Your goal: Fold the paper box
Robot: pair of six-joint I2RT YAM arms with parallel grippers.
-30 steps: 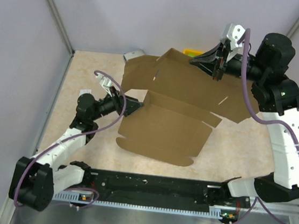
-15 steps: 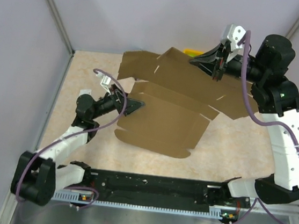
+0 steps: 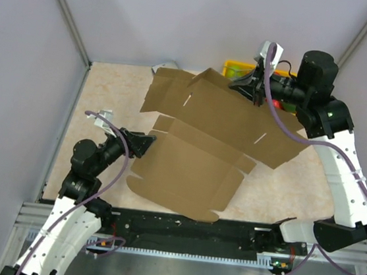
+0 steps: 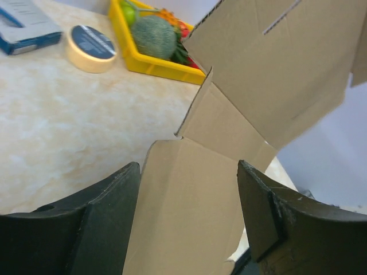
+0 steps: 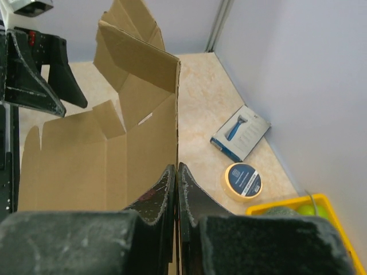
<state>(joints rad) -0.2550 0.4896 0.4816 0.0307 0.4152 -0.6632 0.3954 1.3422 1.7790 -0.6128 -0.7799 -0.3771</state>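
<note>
Pinching a cut edge of the paper box (image 5: 137, 149), our right fingers (image 5: 163, 192) stand almost shut, with only the thickness of the cardboard between them. The panel they grip stands on edge straight ahead of them, and further flaps fold away beyond it. To the right of these fingers a roll of tape (image 5: 242, 180) lies flat on the worktop (image 5: 200, 97). A blue-grey packet (image 5: 241, 140) lies just past the roll, and a yellow tray (image 5: 304, 206) holding green produce sits closer in on the same side.

Our left fingers (image 4: 103, 223) are spread wide. A lower brown panel of the box runs up between them, and we cannot tell whether either finger touches it. Ahead of them that panel meets a crease, where a small flap and a larger slotted panel tilt upward.

From the overhead camera, the box is an open die-cut sheet. It is lifted at the far side, where the right fingers hold it next to the tray, and it slopes down toward the arm bases. The left fingers sit at the left edge of its near panel. The sheet spans the middle of the worktop between both sets of fingers.
</note>
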